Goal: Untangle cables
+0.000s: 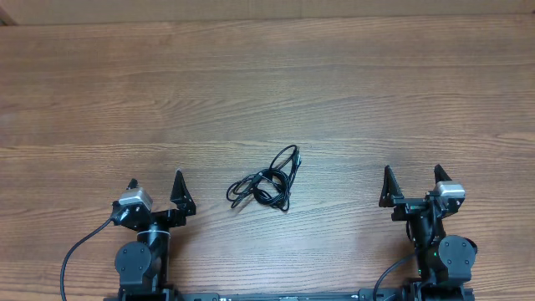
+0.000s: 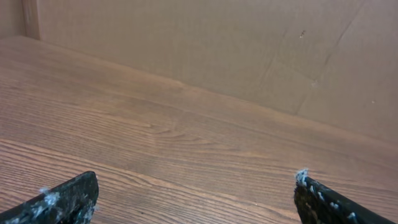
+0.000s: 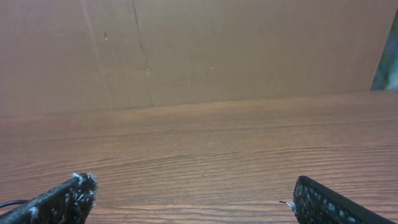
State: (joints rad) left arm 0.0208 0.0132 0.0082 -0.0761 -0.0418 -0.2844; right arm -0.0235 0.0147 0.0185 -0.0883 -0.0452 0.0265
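Note:
A small tangle of thin black cables (image 1: 267,181) lies on the wooden table (image 1: 267,92), near the front and about midway between the two arms. My left gripper (image 1: 155,180) stands open at the front left, well clear of the bundle, with only bare wood between its fingertips (image 2: 74,196). At the front right my right gripper (image 1: 412,173) is open too, nothing between its fingertips (image 3: 320,199). In the right wrist view a bit of black cable (image 3: 7,203) shows at the left edge. The left wrist view shows none of the cables.
A brown cardboard wall (image 2: 249,50) stands along the far edge of the table, also visible as the cardboard wall (image 3: 205,50) in the right wrist view. Thicker black cords (image 1: 79,251) run from the arm bases at the front edge.

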